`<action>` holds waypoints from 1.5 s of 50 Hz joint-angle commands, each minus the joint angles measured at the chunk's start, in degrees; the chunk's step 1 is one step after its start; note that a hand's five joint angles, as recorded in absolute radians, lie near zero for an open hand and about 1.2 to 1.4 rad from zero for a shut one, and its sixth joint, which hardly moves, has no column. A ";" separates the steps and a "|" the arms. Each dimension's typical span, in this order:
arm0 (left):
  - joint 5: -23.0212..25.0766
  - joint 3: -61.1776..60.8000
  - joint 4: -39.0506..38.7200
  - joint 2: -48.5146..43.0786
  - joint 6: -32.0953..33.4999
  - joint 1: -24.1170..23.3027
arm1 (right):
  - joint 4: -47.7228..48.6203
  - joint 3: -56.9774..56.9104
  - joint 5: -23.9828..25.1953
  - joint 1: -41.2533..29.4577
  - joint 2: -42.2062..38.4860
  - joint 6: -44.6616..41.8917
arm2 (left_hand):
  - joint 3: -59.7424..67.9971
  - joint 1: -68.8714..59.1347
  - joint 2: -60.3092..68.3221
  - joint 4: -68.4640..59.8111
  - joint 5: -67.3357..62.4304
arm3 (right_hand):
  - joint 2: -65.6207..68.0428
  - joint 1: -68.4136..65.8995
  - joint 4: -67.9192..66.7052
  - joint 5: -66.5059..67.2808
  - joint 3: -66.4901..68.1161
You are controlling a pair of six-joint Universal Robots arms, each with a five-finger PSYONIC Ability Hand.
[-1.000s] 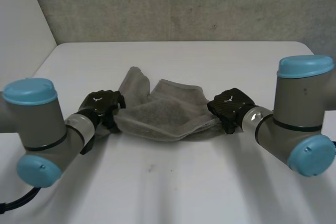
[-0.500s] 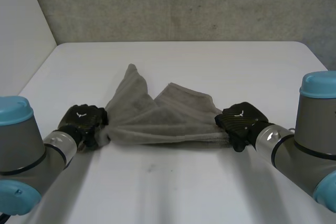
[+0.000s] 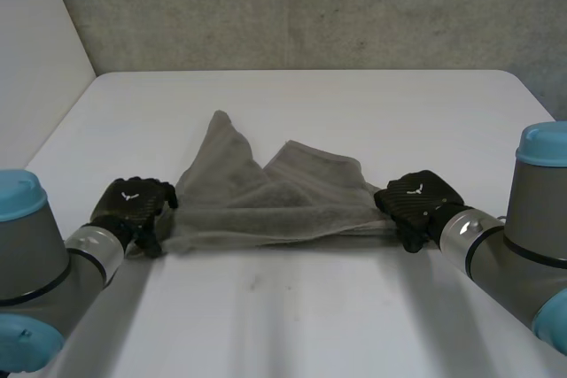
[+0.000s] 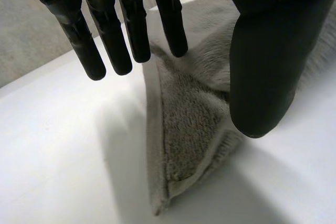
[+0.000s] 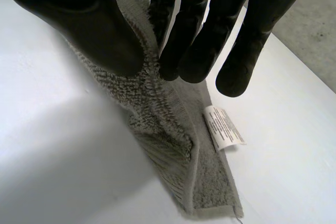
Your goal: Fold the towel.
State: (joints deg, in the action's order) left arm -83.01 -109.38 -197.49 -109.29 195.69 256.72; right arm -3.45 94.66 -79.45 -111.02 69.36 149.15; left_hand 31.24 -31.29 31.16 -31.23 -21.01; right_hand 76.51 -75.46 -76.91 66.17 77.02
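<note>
Left robot hand (image 3: 133, 205) pinches one end of the single grey terry towel (image 3: 266, 201), right robot hand (image 3: 418, 199) the other, beside its one white label (image 5: 224, 128); the towel stretches, creased, across the white tabletop's (image 3: 292, 316) middle.

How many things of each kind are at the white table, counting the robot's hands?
Grey towel: 1
Black robot hands: 2, the left hand and the right hand, each pinching one end of the towel
Total: 3
</note>
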 commanded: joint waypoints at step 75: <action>7.60 10.57 11.49 37.65 -10.06 0.62 | -17.35 -22.02 -0.62 3.88 24.68 -0.61 | 48.76 -48.71 48.84 -48.77 -48.99 | 3.49 -4.54 -3.09 3.83 2.98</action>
State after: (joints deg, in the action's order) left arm -77.47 -104.20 -191.52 -82.38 188.73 257.15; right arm -10.77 84.68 -80.15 -107.70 88.40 148.97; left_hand 69.63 -67.86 69.70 -69.70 -58.32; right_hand 76.52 -75.46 -76.91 66.17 77.04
